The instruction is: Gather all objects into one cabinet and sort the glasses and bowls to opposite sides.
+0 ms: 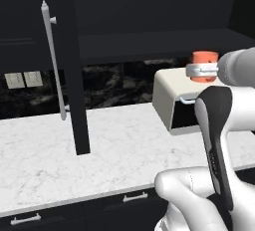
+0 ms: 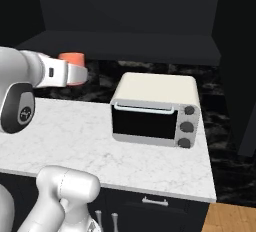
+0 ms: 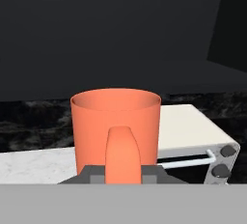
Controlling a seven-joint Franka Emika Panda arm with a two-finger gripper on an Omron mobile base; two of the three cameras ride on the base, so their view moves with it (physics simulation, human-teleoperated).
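I have the gripper (image 3: 123, 174) clamped on the handle of the orange mug (image 3: 116, 124), which hangs upright in the air above the front part of the white marble counter (image 1: 119, 145). The mug is well out in front of the dark shelf (image 2: 125, 41) of the open black cabinet (image 2: 125, 6). It is near the cream toaster oven (image 2: 156, 110) on the counter.

No text, label, brand, number or sign can be read anywhere. The toaster oven (image 2: 156, 111) has three dark knobs with no markings legible, and the orange mug (image 3: 116, 129) is plain.
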